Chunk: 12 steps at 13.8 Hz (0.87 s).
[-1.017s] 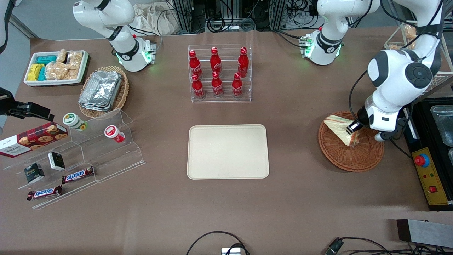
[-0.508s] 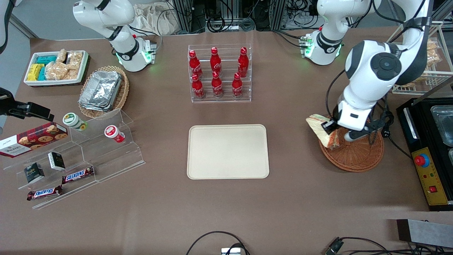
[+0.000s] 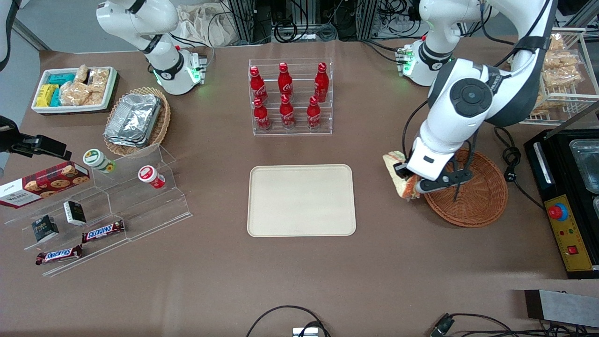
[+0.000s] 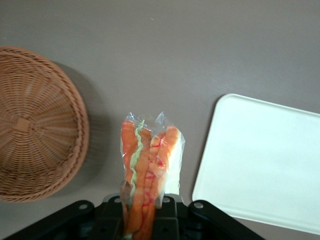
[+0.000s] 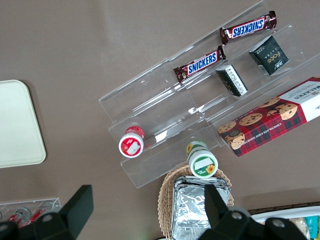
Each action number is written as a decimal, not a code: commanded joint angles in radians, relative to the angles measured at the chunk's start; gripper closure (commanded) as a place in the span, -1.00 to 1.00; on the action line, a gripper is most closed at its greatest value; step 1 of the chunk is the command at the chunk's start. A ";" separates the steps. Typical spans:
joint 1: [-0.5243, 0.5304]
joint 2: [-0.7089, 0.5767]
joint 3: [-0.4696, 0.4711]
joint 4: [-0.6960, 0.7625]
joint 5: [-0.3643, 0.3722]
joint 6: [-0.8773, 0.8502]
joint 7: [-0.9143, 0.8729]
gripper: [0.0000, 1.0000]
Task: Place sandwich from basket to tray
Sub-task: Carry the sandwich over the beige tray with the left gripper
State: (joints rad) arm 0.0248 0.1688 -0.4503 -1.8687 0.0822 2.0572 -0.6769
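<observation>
Gripper (image 3: 406, 180) clamped on the sandwich (image 3: 398, 175), carried clear of the table just off the basket (image 3: 472, 196) rim, filling edge pointing up; tray (image 3: 301, 200) lies sideways toward the parked arm's end, gap of bare table between.

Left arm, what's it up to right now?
The left arm's gripper is shut on the sandwich, which is wrapped in clear film and held in the air. It hangs over bare table between the basket and the tray. The basket has nothing in it, and the tray holds nothing yet, so the placing step is not done.
</observation>
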 commanded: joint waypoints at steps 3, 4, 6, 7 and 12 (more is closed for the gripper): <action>0.003 0.083 -0.090 0.089 0.022 -0.034 -0.007 1.00; 0.001 0.096 -0.102 0.089 0.022 -0.032 -0.007 1.00; 0.001 0.139 -0.139 0.106 0.037 -0.026 -0.013 1.00; 0.001 0.173 -0.157 0.121 0.066 -0.025 -0.019 1.00; -0.072 0.366 -0.226 0.180 0.275 -0.023 -0.110 1.00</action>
State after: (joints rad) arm 0.0091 0.4341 -0.6592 -1.7633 0.2707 2.0534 -0.7240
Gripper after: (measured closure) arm 0.837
